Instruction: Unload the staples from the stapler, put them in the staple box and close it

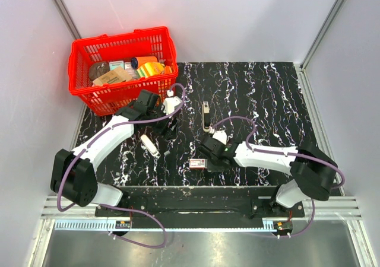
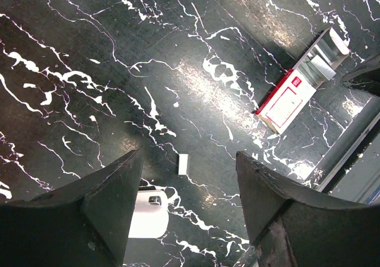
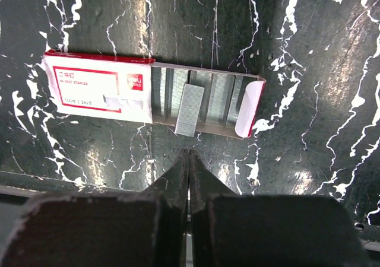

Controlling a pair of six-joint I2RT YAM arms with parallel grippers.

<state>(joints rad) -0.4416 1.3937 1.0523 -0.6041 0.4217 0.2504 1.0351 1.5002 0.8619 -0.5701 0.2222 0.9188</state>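
stapler (image 1: 206, 115): middle of the table, untouched.
right gripper (image 3: 189, 154): pinched closed, empty, over the staple box (image 3: 98, 92) by the near edge; tray open, likely to receive staples.
left gripper (image 2: 189, 158): wide, empty.

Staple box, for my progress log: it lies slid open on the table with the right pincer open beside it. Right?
No: the right pincer is shut, as the right wrist view shows. The staple box does lie slid open beside it on the table.
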